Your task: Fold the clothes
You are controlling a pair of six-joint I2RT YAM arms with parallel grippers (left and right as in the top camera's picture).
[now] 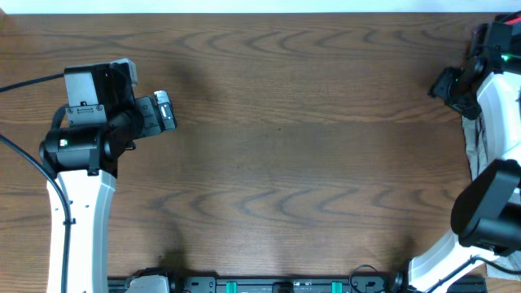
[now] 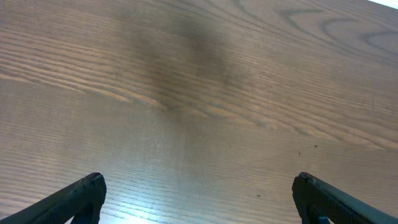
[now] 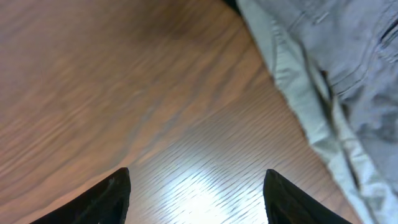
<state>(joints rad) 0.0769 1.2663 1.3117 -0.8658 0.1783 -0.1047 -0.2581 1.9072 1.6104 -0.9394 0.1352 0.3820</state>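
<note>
Lying limp, the clothes (image 3: pixel 336 68) should suit an edge pinch; left gripper (image 2: pixel 199 183) and right gripper (image 3: pixel 196 177) stand open, empty.

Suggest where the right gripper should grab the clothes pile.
Probably the pale khaki edge facing the right gripper. Come in low across the bare table with the jaws straddling that edge. It is the pile's exposed outer border and lies flat on the wood, while the grey fabric lies further in.
</note>
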